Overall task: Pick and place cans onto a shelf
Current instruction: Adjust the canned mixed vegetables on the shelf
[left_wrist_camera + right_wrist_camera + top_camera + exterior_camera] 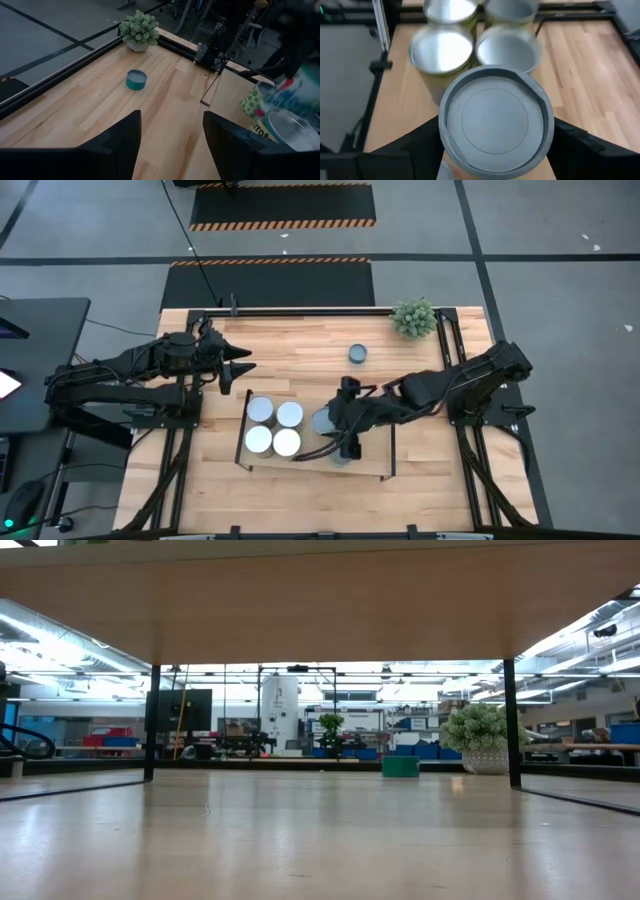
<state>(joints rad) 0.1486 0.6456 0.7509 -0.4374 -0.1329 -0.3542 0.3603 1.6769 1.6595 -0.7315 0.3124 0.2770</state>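
The shelf [370,465] stands at the table's near middle, and several pale cans [274,426] stand upright on its left part. My right gripper [332,422] reaches over the shelf from the right, shut on a bluish-grey can [497,120]. Another bluish-grey can [341,457] shows partly at the shelf's near edge. One more can [358,354] stands on its base on the tabletop farther back. My left gripper [172,145] hovers open over the table's far left, with nothing between its fingers. My right gripper pinches the bluish-grey can's side wall [547,135] between its two fingers, one on each side. The fingers [575,142] come from the table's right, slanting down. The can sits upright, round top up; whether its base touches the shelf is hidden.
A small green plant [414,317] stands at the table's far right corner. Black rails [300,310] run along the far edge. In the low view the shelf board [320,600] spans overhead on thin black legs [151,720].
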